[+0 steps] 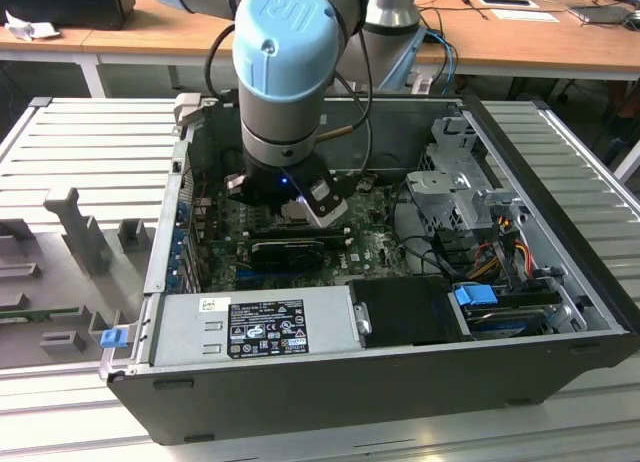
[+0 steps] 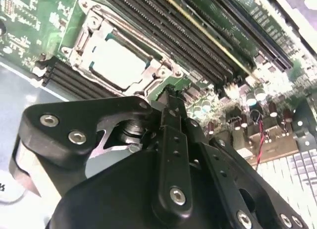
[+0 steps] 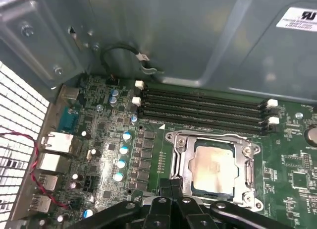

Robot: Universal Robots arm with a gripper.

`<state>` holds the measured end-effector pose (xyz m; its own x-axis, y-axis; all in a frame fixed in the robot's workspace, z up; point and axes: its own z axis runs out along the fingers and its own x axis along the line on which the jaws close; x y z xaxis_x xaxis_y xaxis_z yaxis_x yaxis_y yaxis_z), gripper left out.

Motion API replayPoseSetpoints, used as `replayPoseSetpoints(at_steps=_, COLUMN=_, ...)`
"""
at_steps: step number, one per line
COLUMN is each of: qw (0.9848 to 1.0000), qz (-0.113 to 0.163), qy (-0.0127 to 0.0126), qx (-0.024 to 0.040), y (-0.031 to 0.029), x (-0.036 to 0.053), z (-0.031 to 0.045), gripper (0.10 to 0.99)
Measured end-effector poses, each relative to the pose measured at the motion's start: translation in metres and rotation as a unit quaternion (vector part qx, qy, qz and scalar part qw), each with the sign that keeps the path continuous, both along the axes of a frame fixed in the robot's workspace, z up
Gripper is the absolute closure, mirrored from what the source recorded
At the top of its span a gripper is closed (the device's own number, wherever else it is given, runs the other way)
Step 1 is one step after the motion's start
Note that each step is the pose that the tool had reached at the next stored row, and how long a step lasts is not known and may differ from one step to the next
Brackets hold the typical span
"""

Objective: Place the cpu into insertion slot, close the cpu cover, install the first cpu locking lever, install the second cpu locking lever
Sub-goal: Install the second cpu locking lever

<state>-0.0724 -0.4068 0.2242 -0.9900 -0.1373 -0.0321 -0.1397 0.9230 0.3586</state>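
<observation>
The cpu (image 3: 213, 168), silver-grey face up, lies in the insertion slot (image 3: 174, 170) on the green motherboard. The cpu cover (image 3: 247, 164), a silvery frame, lies flat around the chip, whose top shows through its cut-out. A thin wire lever (image 3: 208, 136) runs along the cover's edge beside the memory slots. In the second wrist view the cpu (image 2: 116, 63) and cover (image 2: 84, 30) appear again. My gripper (image 3: 172, 185) is shut with nothing between its black fingers, its tips at the socket's edge. Seen in the second wrist view, the gripper (image 2: 171, 96) sits just off a socket corner. From outside, the gripper (image 1: 290, 207) reaches down into the open computer case.
Long black memory slots (image 3: 203, 110) run beside the socket, with capacitors (image 3: 121, 149) on another side. A power supply (image 1: 250, 327), a black ridged block (image 1: 290, 250), a drive cage (image 1: 450, 182) and loose cables (image 1: 500, 247) crowd the case. A grey fixture tray (image 1: 70, 272) lies at the exterior view's left.
</observation>
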Motion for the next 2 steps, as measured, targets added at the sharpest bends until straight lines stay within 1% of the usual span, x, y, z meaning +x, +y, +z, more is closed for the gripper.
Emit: replayPoseSetpoints(at_steps=2, qw=1.0000, qz=0.000, qy=0.0000, qx=0.0000, y=0.0000, x=0.0000, z=0.0002, gripper=0.980)
